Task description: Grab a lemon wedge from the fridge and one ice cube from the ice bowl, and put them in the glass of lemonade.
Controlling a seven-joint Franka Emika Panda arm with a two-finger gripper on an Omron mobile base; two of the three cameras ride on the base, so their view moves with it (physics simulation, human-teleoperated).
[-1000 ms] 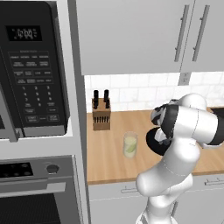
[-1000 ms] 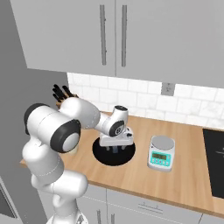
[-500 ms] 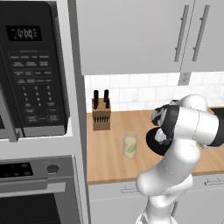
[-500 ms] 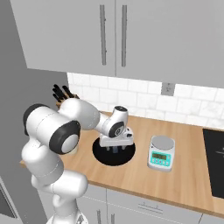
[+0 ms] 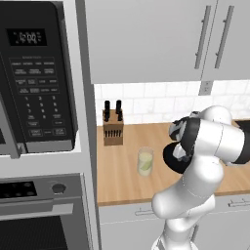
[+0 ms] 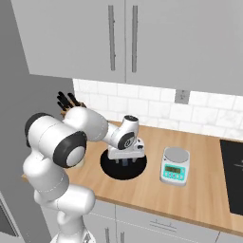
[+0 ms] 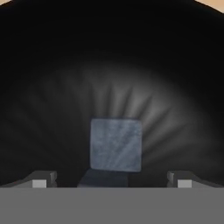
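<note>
Wooden knife block (image 5: 113, 128) by tiled wall, grey scale (image 6: 174, 166) on counter (image 6: 199, 190), microwave (image 5: 36, 78)

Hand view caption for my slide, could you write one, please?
Open gripper poised over a single ice cube inside the black ice bowl.

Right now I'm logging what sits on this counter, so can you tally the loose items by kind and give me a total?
Knife block: 1
Glass of lemonade: 1
Ice bowl: 1
Ice cube, in the bowl: 1
Scale: 1
Total: 5
</note>
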